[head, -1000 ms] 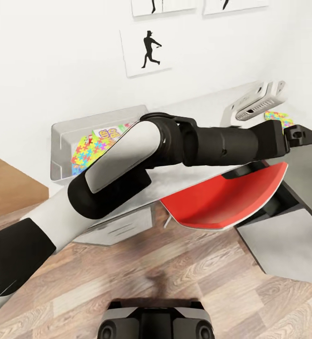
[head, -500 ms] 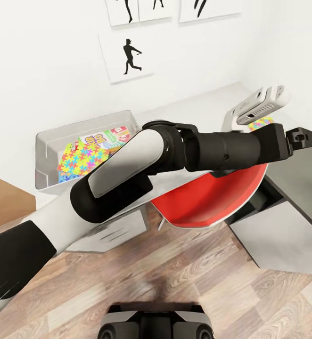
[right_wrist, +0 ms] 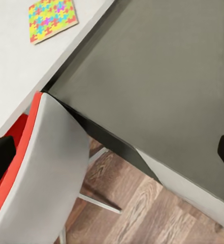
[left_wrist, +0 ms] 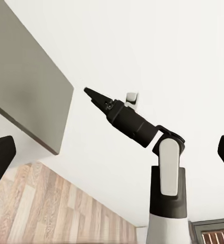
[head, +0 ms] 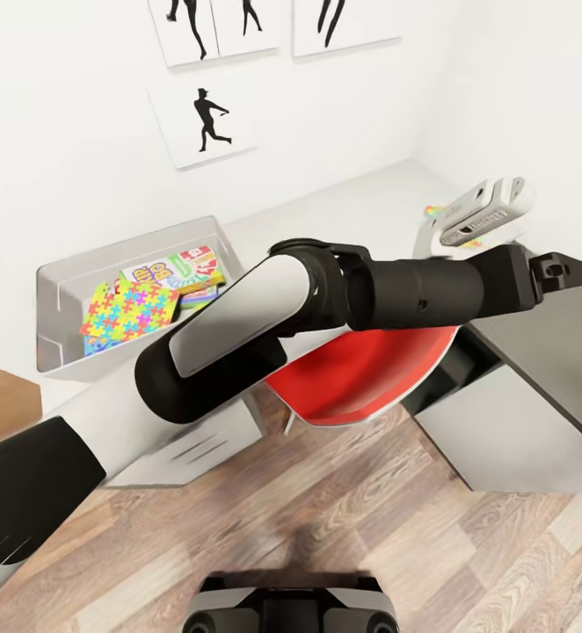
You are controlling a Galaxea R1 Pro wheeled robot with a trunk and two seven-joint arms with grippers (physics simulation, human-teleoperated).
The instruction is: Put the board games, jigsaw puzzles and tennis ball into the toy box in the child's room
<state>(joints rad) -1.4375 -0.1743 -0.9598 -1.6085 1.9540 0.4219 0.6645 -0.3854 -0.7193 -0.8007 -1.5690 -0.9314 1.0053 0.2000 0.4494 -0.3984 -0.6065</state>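
One jigsaw puzzle (head: pixel 131 309) in toy box (head: pixel 55 290), one puzzle (right_wrist: pixel 52 19) on table (right_wrist: pixel 20 76)

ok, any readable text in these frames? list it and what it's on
Board game box in the toy box: large purple letters on the lid, too blurred and tilted to read for certain.
Jigsaw puzzle box in the toy box: coloured piece pattern, no text legible.
Jigsaw puzzle on the table: same pattern, no text.
Wall pictures: black silhouette figures, no words.
Nothing else bears text.
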